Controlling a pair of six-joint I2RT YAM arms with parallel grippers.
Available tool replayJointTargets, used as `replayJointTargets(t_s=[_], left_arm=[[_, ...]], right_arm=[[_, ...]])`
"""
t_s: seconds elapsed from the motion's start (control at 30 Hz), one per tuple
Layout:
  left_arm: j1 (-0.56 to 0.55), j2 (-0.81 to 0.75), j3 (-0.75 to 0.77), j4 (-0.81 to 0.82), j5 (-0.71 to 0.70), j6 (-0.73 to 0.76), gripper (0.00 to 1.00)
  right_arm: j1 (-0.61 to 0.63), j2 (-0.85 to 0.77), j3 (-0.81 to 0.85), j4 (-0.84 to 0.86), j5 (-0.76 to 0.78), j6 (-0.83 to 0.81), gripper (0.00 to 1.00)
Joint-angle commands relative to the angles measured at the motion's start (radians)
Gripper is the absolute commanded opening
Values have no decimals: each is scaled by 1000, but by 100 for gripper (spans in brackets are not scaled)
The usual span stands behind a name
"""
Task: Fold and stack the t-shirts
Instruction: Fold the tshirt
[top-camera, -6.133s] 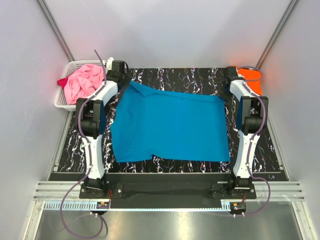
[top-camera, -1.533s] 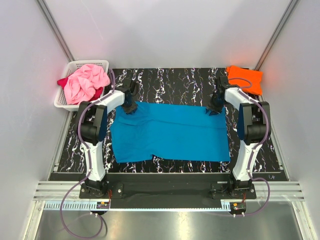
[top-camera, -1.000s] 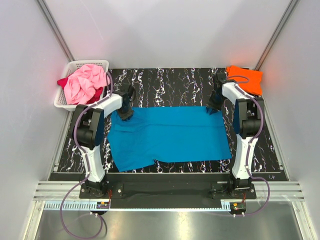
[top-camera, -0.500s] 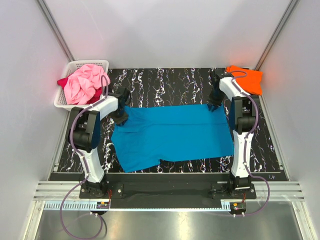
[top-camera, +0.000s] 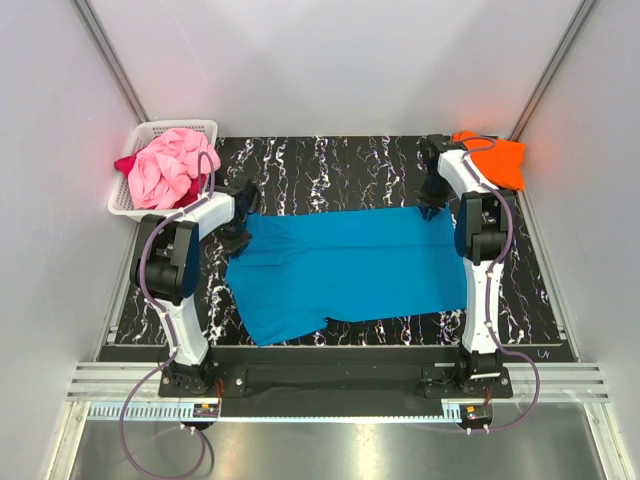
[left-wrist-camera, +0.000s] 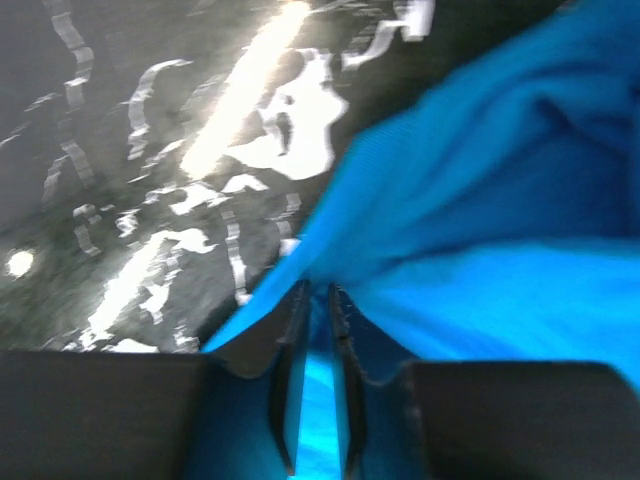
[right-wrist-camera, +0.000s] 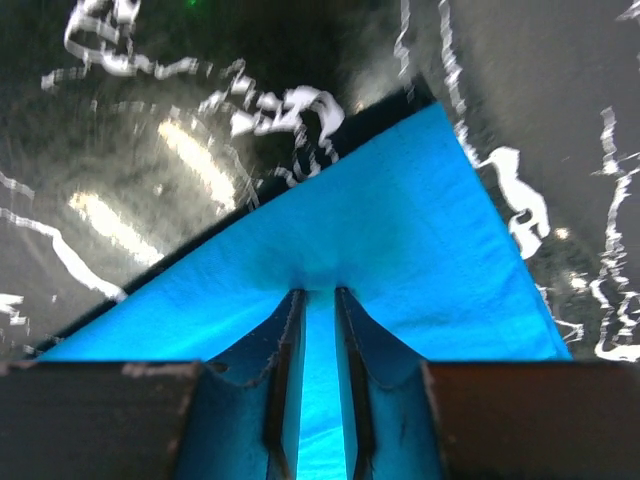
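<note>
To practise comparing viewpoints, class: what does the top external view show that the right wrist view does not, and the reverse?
Only the top external view: both arms, the left gripper, the pink shirt in the white basket, the orange shirt at the far right corner. Only the right wrist view: its fingers nipping the turquoise shirt close up. Both: that shirt on the black marbled table, held by the right gripper.

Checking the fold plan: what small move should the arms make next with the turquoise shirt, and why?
The left tool and right tool each pinch a far corner of the turquoise shirt, which lies spread between them. So probably pull the shirt straight on the table, then let go.
</note>
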Motion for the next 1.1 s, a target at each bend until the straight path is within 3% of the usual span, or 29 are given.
replayJointTargets(t_s=[0.0,0.2,0.43,0.57,0.63,0.77,0.8,0.83,0.93,1.07], left_arm=[[7,-18,0,-125,-127,-54,15],[10,-26,-31,-158,-177,-82,12],[10,-76,23,-148,-116,-53,6],[9,-151,43,-52,-27,33,10],[9,-196,36,16,75,106,18],[10,-208,72,105,129,139,28],[12,-199,84,112,139,145,29],[12,-169,96,113,140,146,29],[28,-106,148,142,188,145,30],[85,15,171,254,370,101,30]], right_arm=[[-32,57,69,-27,117,10,24],[-32,97,172,-81,135,16,22],[-32,72,157,-84,137,7,20],[-33,58,138,-84,131,-4,19],[-32,32,123,-75,91,-26,20],[-13,-124,-79,122,51,-62,29],[-12,-211,-124,166,37,-69,31],[-10,-251,-194,198,2,-74,39],[4,-383,-285,293,-61,-99,46],[33,-526,-415,384,-185,-105,48]])
